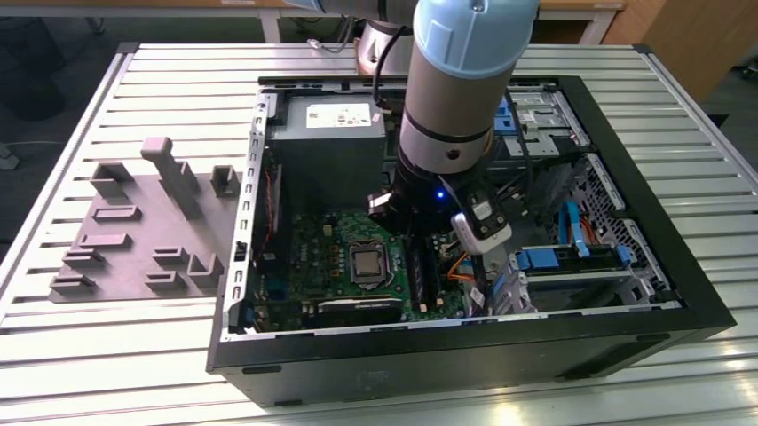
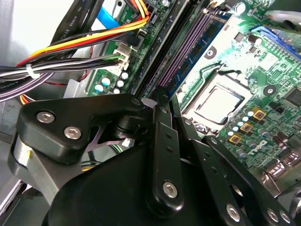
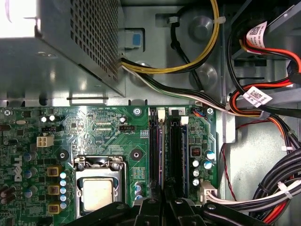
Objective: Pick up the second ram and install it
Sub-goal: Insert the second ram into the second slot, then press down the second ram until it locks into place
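— Start at the gripper (image 2: 167, 106). What is it doing?

— It hangs low inside the open computer case (image 1: 663, 293), just above the memory slots (image 3: 156, 150) of the green motherboard (image 3: 94, 127). It is closed, but I cannot tell if it has hold of anything.

— And the second ram?

— I cannot pick it out with certainty. In the first wrist view a dark narrow strip (image 3: 176, 155) runs straight out from under the gripper along one of the slots. Whether that is the second ram or the slot itself, I cannot say.

— What lies close by?

— To one side of the gripper, near the slots, is the processor socket (image 3: 96, 188) with its bare metal square. On the gripper's other side, a bundle of black, orange, yellow and red cables (image 2: 70, 52) plugs in at the board's edge.

— Further out?

— Beyond the far end of the slots sits the grey power supply (image 1: 326, 151), against the case wall. The arm (image 1: 456, 89) reaches down into the case from above.

— Outside the case?

— Well away from the gripper, on the exterior view's left, a grey holder tray (image 1: 130, 231) with upright blocks lies on the slatted metal table (image 1: 119, 355), beside the case.
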You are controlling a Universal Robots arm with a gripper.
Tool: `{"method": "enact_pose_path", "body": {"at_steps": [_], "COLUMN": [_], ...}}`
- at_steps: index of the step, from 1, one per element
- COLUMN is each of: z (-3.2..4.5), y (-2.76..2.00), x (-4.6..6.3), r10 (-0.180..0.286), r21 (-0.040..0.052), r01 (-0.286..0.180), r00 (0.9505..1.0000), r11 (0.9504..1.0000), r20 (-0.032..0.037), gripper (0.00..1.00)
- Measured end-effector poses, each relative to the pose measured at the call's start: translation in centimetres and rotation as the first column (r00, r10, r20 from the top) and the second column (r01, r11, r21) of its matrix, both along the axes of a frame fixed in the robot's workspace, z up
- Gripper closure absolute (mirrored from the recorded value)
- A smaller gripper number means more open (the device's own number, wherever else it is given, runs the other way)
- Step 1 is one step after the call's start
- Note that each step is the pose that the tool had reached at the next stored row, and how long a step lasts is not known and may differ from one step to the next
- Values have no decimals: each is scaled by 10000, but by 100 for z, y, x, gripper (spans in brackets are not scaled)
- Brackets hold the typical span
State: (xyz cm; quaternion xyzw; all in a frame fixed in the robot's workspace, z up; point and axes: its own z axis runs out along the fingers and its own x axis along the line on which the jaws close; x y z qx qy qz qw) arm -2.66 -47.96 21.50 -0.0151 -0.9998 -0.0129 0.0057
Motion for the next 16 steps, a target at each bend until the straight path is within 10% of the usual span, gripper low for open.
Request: {"method": "enact_pose_path", "body": {"at_steps": [16], "z": [-32], "y": [0], "x": [0], "r10": [0], "r21": [41], "r01": [0], "r00": [10000], "r11": [10000], "r20": [1], "gripper": [86]}}
